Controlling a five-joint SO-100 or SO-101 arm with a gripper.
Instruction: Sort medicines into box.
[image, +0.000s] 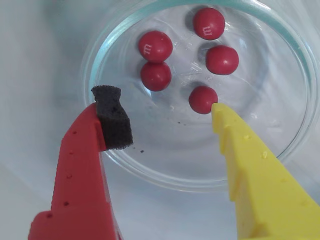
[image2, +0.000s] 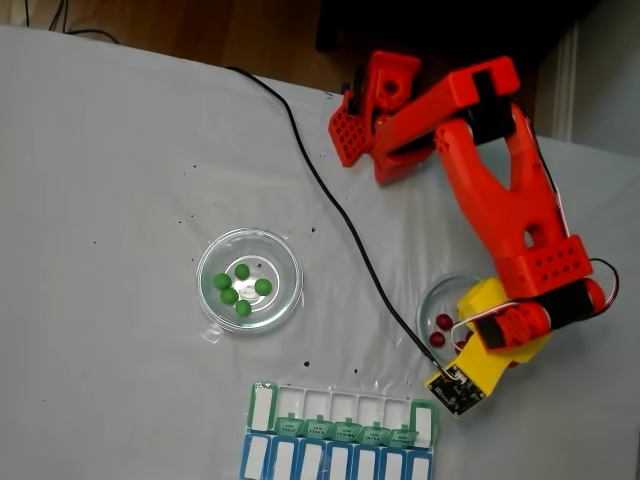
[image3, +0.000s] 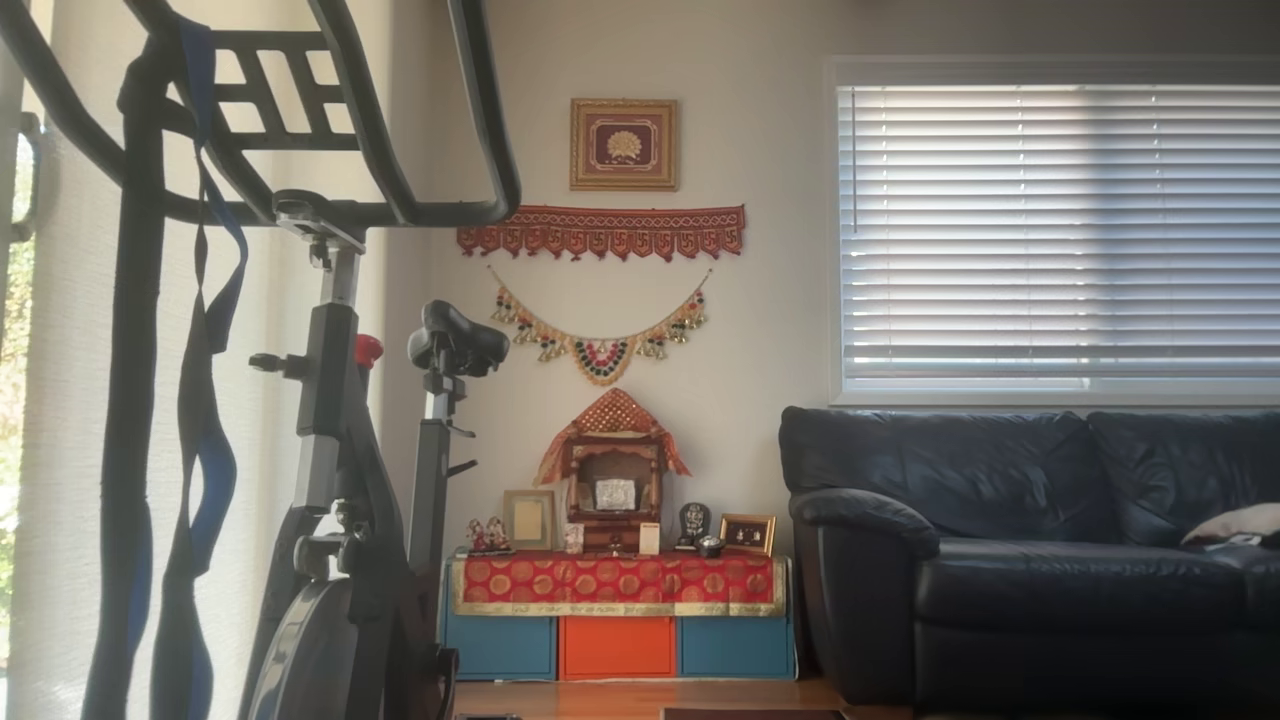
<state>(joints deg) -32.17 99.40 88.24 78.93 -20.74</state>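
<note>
Bare dish floor (image: 165, 135) between the open jaws (red pills (image: 203, 99) beyond).

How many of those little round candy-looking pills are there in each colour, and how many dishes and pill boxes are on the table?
Red pills: 5, all in the glass dish under the gripper
Green pills: 5, all in the other glass dish
Glass dishes: 2
Pill organizer: 1
Total: 10 pills, 13 things
</note>
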